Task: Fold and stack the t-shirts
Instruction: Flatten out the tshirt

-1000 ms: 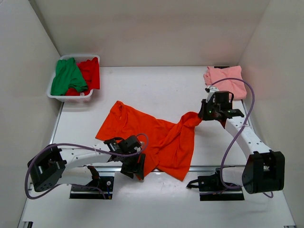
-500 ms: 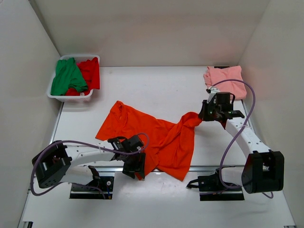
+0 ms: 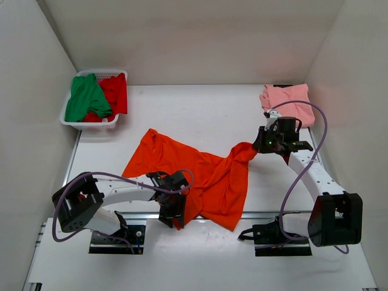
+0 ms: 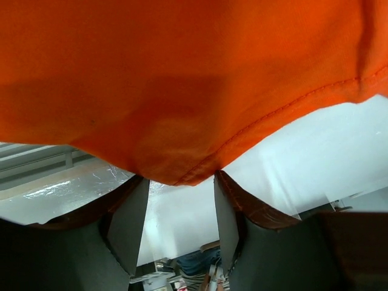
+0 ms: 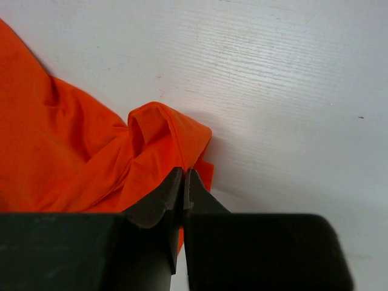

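The bright orange t-shirt [image 3: 203, 173] lies spread and rumpled in the middle of the table. My left gripper [image 3: 172, 212] is at its near hem, open. In the left wrist view the hem's corner [image 4: 182, 173] sits just at the tips of the fingers [image 4: 134, 212], which stand apart. My right gripper [image 3: 260, 145] is shut on a bunched fold at the shirt's right end [image 5: 163, 130], low over the table. The pale pink t-shirt [image 3: 288, 99] lies folded at the back right. The green t-shirt [image 3: 85, 97] and the red t-shirt [image 3: 114, 91] lie in the basket.
The white plastic basket [image 3: 91, 124] stands at the back left by the left wall. White walls close the table on the left, back and right. The arm bases and a metal rail [image 3: 206, 213] run along the near edge.
My left arm's elbow has swung right and forward while its gripper stays at the shirt's near hem. My right gripper and the shirt have barely moved.
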`<state>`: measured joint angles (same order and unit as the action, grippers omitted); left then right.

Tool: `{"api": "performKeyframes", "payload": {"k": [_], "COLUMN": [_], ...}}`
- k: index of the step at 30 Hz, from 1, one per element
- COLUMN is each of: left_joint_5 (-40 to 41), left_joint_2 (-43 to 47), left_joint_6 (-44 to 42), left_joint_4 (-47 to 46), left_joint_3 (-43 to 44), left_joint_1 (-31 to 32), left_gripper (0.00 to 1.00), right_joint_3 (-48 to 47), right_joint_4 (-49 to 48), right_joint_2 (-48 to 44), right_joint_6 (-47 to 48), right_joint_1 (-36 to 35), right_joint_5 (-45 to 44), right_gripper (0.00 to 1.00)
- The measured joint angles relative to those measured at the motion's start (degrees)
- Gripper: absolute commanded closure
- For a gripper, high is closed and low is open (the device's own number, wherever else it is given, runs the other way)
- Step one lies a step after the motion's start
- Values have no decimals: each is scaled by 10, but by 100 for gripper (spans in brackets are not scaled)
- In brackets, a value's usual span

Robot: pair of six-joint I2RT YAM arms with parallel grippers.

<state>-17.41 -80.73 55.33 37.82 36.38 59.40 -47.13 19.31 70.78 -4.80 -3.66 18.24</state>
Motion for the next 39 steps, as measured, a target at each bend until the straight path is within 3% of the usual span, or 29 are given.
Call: {"api": "performKeyframes", "payload": {"k": [2,4,5,16,19,25,29,30,31,33,37,39], "left_joint_5": [1,4,4,14,63,114,118,115,112,103,63,47], "left_joint_2": [-2,-3,-6,-10,9,141,177,177,174,166,184,210], "left_joint_6": [3,6,8,-1,-27,-82,-104,-108,-110,-114,-101,-84], "left_joint_4": [2,4,6,30,7,-5,4,9,16,21,22,26], "left_joint_3": [1,3,5,28,74,190,228,230,229,214,108,41], "left_joint_1": [0,0,0,-13,-62,-203,-226,-224,-219,-198,-154,-144], "left_gripper": [72,97,100,100,100,100,100,96,82,65,47,100], "right_joint_3": [0,0,0,0,0,-7,-22,-28,-33,-35,-26,-10], "right_joint_4": [-3,-6,-7,-18,-17,-13,-12,-12,-11,-11,-5,-5], "right_joint_2": [0,0,0,0,-4,-34,-60,-64,-68,-73,-83,-91], "right_joint_6": [1,2,2,5,5,5,0,0,0,-1,-2,-2], "right_joint_1": [0,1,2,30,31,31,31,31,31,30,30,30], "right_joint_5": [4,8,10,35,37,41,43,43,42,38,35,34], "right_gripper": [100,100,100,100,100,100,100,100,100,100,100,100]}}
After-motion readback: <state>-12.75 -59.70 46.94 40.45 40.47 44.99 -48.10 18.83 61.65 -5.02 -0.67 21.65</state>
